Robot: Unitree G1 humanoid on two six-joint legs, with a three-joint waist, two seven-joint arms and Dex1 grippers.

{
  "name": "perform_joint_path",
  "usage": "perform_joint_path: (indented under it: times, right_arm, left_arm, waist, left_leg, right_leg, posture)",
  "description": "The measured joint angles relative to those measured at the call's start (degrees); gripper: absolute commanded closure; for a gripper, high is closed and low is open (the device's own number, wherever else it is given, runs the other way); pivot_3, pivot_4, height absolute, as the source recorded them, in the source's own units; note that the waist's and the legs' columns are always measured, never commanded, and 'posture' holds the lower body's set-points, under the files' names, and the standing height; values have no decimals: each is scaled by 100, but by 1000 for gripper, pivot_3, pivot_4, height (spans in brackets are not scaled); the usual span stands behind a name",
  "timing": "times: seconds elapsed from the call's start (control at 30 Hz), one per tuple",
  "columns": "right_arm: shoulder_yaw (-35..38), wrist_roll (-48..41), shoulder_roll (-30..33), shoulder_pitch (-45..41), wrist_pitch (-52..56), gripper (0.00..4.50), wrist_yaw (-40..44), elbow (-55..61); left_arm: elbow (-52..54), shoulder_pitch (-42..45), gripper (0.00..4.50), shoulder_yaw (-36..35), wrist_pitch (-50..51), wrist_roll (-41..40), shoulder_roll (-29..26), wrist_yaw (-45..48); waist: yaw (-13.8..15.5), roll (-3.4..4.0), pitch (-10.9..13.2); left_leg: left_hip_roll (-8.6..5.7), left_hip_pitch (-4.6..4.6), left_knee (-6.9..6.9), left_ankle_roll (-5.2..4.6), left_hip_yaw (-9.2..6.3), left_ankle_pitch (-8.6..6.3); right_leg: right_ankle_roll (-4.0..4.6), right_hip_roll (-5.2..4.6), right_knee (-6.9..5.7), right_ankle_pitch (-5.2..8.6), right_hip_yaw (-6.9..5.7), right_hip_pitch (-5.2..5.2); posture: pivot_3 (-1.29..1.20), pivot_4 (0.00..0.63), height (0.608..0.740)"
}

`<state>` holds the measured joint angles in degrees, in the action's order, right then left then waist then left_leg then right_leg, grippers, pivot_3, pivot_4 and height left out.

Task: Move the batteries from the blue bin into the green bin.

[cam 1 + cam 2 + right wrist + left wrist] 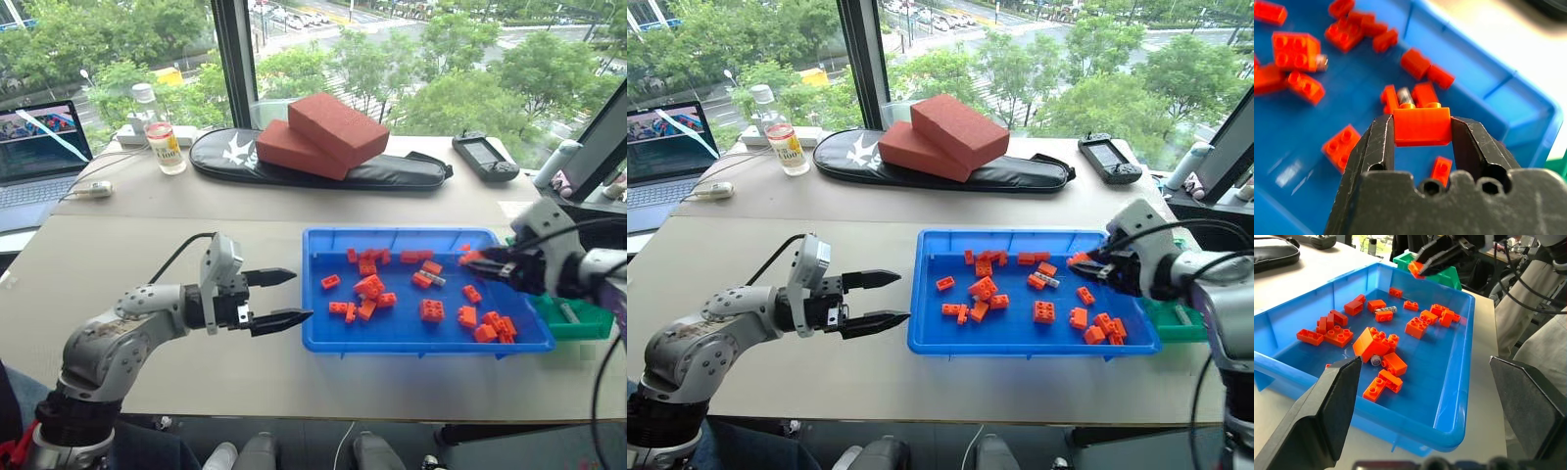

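Right wrist view shows the right gripper [1422,128] closed on an orange toy brick [1422,126], which sits clamped between its two black fingers above the blue bin [1528,105]. This is not a battery, so I judge that the step in hand is a wrong pick, or perhaps a brick being cleared away to reach a battery under it. In the head views the same gripper hangs over the right end of the blue bin, just beside the green bin [578,323].

One of the batteries [434,279] lies in the far middle part of the blue bin among the bricks, and another battery [1375,360] lies near the middle, partly under a big brick. A grey cylinder [568,312] lies already inside the green bin; it looks like a battery.

The left gripper [281,297] hovers with its fingers apart and empty, beside the left wall of the blue bin.

The next move, as I judge it, calls for putting the brick back into the blue bin, not into the green one, and then going for a battery with a narrow, exact grip between the bricks.
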<state>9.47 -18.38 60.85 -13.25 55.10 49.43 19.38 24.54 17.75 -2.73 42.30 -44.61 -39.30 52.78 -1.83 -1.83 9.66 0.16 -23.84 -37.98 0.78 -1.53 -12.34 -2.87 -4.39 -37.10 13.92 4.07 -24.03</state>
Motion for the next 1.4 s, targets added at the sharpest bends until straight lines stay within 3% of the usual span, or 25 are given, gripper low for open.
perform_joint_path:
  times: [0.23,0.57,0.67,0.93,1.23,1.4]
  right_arm:
    - [-798,282,-664,-1304,-471,780,-293,-1000]
    - [-1861,1061,-1189,-2100,-1983,780,130,-3420]
    - [-2025,1196,-1231,-2249,-2199,1454,313,-3697]
    - [-2036,1337,-1411,-2369,-2246,4213,527,-3867]
    - [-1977,1371,-1449,-2324,-2232,4261,539,-3768]
    - [-1506,1160,-1132,-1778,-1891,4261,520,-2874]
  left_arm:
    - [21,11,0,-6,-1,2,-7,-1]
    - [94,16,0,-59,11,-73,25,-91]
    - [98,18,0,-59,11,-74,27,-99]
    - [102,18,0,-58,11,-76,44,-172]
    - [101,23,0,-57,11,-76,43,-161]
    - [102,38,0,-57,11,-75,36,-142]
  waist:
    - [-31,-1,1]
    - [-29,-1,1]
    - [-45,-1,0]
    - [-48,-1,0]
    - [-48,-1,0]
    - [-5,0,1]
  left_leg:
    - [-3,-2,0,0,-2,0]
    - [-6,-7,0,0,-4,0]
    - [-5,-4,0,0,-3,0]
    - [-4,-4,0,0,-6,0]
    - [-4,-3,1,0,-6,0]
    - [-10,-9,0,0,-7,0]
  right_leg:
    - [0,-2,4,0,-2,1]
    - [0,-5,2,0,-3,-3]
    - [0,-5,1,0,-2,-2]
    - [1,-4,0,-1,-3,0]
    - [1,-4,-1,-1,-3,-1]
    - [0,-10,0,-1,-3,-4]
  posture:
    - [0,150,740]
    - [0,150,740]
    - [0,150,740]
    - [0,150,740]
    - [0,150,740]
    - [0,150,740]
